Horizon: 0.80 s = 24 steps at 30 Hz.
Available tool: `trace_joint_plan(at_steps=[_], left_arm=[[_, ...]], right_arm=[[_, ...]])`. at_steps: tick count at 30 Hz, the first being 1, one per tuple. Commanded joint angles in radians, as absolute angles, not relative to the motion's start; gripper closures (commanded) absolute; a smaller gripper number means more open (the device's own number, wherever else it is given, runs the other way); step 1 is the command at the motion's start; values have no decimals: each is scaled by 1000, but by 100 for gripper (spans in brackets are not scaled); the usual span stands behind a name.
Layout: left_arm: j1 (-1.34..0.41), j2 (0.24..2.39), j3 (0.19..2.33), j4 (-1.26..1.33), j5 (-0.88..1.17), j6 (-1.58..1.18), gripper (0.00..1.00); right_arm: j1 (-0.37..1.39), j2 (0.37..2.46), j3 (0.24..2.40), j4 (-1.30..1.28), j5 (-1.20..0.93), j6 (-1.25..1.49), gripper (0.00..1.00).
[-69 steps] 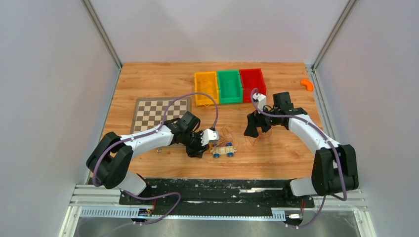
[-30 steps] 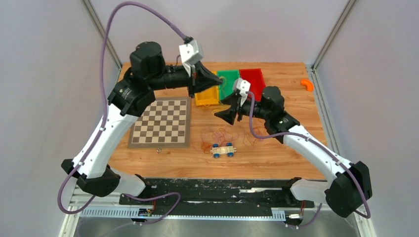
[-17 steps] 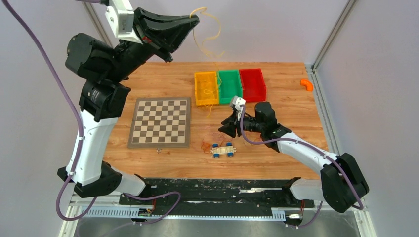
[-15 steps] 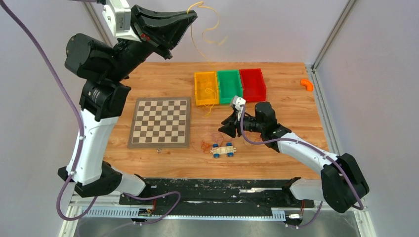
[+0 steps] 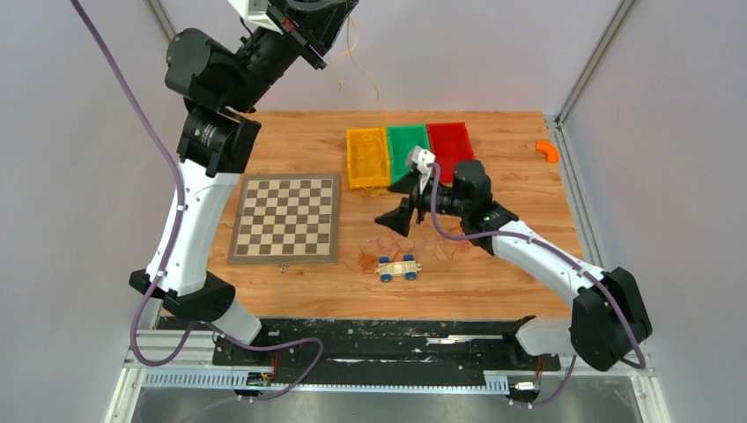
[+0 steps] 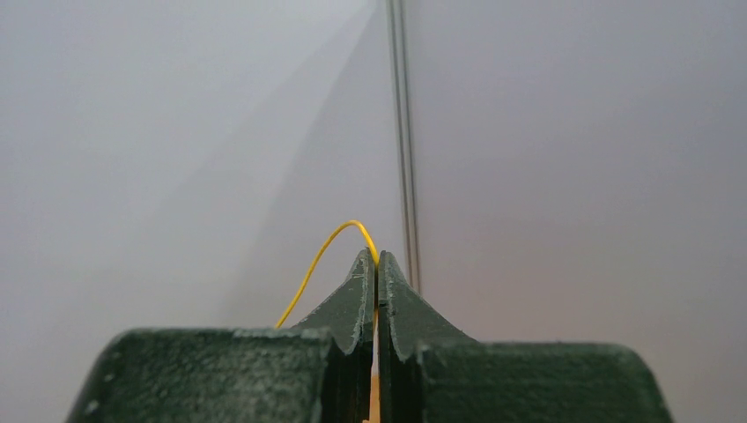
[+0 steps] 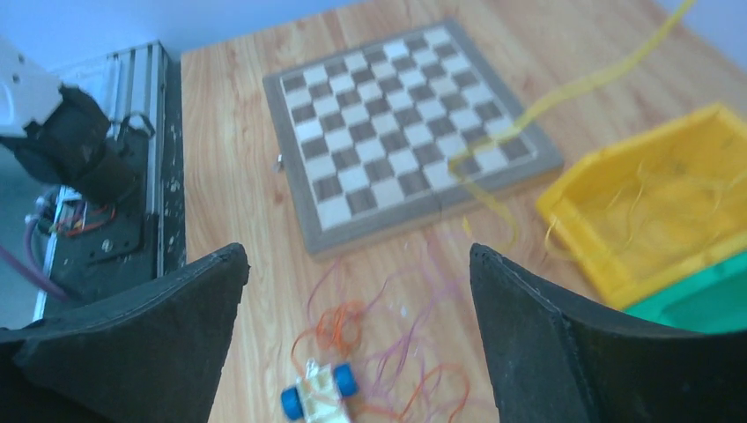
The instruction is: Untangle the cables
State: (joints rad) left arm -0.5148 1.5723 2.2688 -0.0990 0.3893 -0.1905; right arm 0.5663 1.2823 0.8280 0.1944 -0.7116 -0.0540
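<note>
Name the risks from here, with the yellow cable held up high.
1. The left gripper pinches the thin yellow cable only at its fingertips; it may slip free.
2. That cable trails down towards the yellow bin, where it could snag on the rim.
3. The right gripper hangs open above the orange and red cables beside the toy car; lowering it there might catch several strands or knock the car.

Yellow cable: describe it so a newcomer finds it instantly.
High above the table, the left gripper's shut jaws pinch the yellow cable, which trails down toward the yellow bin. Unlike it, the orange and red cables lie on the table.
</note>
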Motion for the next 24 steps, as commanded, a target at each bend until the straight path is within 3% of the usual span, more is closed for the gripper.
trace_joint_plan(at_steps=[1, 4, 6, 9, 11, 12, 15, 20, 24], left_arm=[[-515, 1537, 2294, -34, 382, -221, 100], [-514, 1531, 2291, -33, 376, -215, 100], [-513, 1526, 2292, -32, 369, -215, 100], [-511, 1518, 2293, -33, 362, -214, 100], [-507, 1509, 2289, -36, 358, -216, 100], [-507, 1497, 2278, -37, 356, -215, 100], [-499, 1463, 2217, -40, 351, -212, 100], [-475, 1331, 1941, -30, 349, -190, 100], [-434, 1280, 1788, -34, 373, -241, 100]], right_arm=[[593, 1378, 988, 320, -718, -19, 5], [606, 1452, 1048, 327, -657, -42, 9], [608, 1494, 1057, 355, -622, -58, 19], [607, 1552, 1074, 348, -543, -79, 54], [602, 1582, 1072, 342, -520, -146, 91], [602, 1597, 1068, 330, -503, -196, 99], [595, 1588, 1132, 214, -459, -339, 100], [661, 1380, 1450, -101, -559, -362, 100], [677, 1317, 1419, -203, -530, -396, 100]])
